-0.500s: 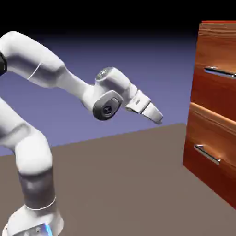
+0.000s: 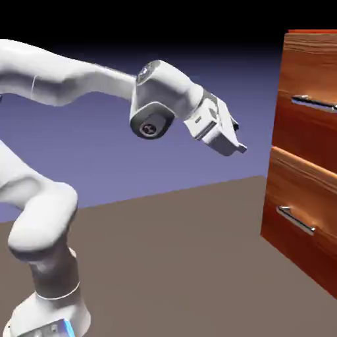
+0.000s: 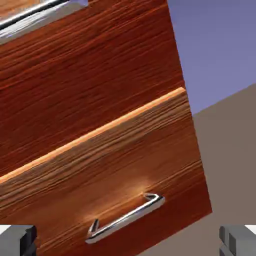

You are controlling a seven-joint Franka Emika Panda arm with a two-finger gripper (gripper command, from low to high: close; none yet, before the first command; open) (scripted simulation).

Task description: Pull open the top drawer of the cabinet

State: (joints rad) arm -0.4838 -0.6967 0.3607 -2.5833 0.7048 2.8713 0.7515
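Fingers (image 3: 128,240) spread empty, well short of the cabinet (image 2: 306,151); top drawer (image 2: 308,125) handle barely in hand view.

White arm rises from exterior view's lower left, elbow bent, forearm reaching right near level; wrist angled down-right. Gripper (image 2: 241,147) empty, hanging in free air; fingers (image 3: 17,237) spread wide apart at hand view's bottom corners.

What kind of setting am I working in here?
Likely a rendered simulation, not a real room: plain blue-violet backdrop, bare brown table, a glossy wood-grain cabinet, and the white arm's hand.
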